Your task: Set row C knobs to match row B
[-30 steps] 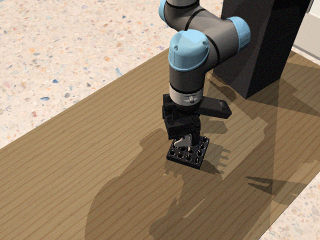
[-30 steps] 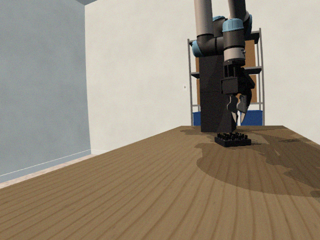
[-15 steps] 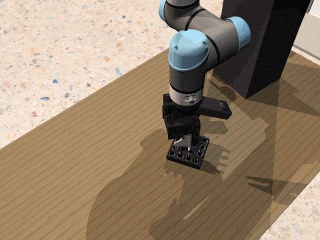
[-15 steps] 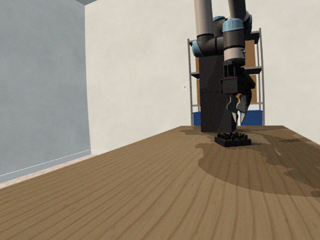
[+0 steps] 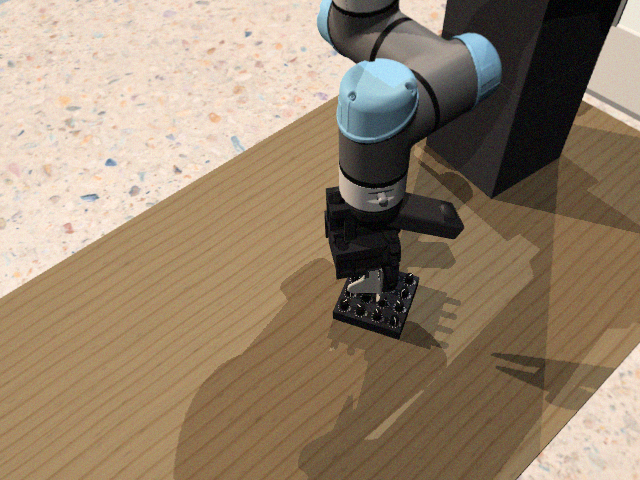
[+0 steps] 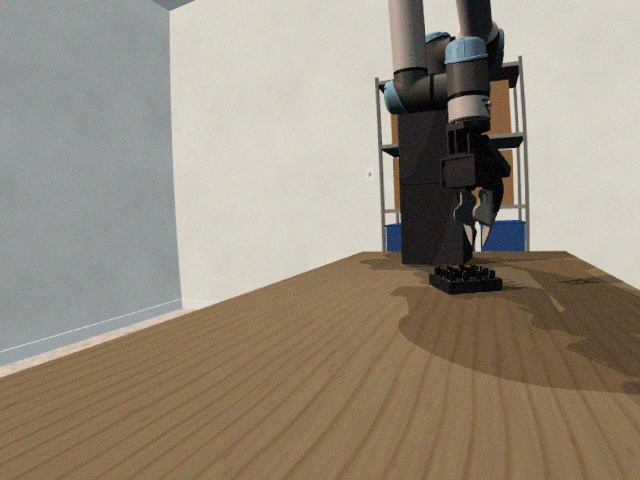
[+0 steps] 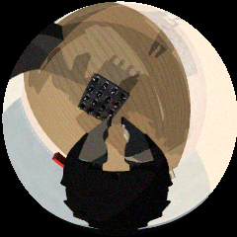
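Observation:
The black knob box [image 5: 376,305] lies flat on the wooden table, with several small black knobs in rows on top. It also shows in the exterior view [image 6: 465,279] and in the wrist view [image 7: 104,96]. My gripper [image 5: 376,293] points straight down over the box. In the exterior view its fingertips [image 6: 476,240] hang a little above the knobs and touch none. In the wrist view the fingers stand nearly together with a thin gap and hold nothing. The knob marks are too small to read.
The arm's dark pedestal [image 5: 522,87] stands on the table behind the box. A metal shelf with blue bins [image 6: 504,235] stands beyond the table. The table's edge runs along the far left and the near right [image 5: 578,428].

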Motion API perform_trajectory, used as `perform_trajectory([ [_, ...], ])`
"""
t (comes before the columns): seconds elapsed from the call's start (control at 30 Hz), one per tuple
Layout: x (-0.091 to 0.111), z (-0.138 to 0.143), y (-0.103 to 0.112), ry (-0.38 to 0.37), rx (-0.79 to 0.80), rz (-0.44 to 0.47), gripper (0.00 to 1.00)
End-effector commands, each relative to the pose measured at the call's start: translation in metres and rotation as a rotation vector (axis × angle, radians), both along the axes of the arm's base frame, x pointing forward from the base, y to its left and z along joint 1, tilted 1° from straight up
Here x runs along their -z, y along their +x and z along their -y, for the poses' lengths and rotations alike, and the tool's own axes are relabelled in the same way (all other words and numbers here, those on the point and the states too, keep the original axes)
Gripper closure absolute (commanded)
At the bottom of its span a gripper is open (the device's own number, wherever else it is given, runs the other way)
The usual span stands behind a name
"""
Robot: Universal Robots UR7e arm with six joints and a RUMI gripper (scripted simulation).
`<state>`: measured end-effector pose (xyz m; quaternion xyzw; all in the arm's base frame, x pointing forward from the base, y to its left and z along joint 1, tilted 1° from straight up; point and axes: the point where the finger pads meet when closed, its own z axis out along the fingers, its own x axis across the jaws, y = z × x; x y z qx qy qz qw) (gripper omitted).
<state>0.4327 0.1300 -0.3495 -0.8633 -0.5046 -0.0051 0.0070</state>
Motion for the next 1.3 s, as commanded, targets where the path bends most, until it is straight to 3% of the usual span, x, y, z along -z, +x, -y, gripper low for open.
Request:
perform_trajectory([
  [0.0, 0.0, 0.0, 0.001, 0.0, 0.0, 0.001, 0.89],
  [0.63, 0.002, 0.0, 0.001, 0.0, 0.0, 0.001, 0.89],
  [1.27, 0.019, -0.001, 0.0, 0.0, 0.0, 0.001, 0.89],
])
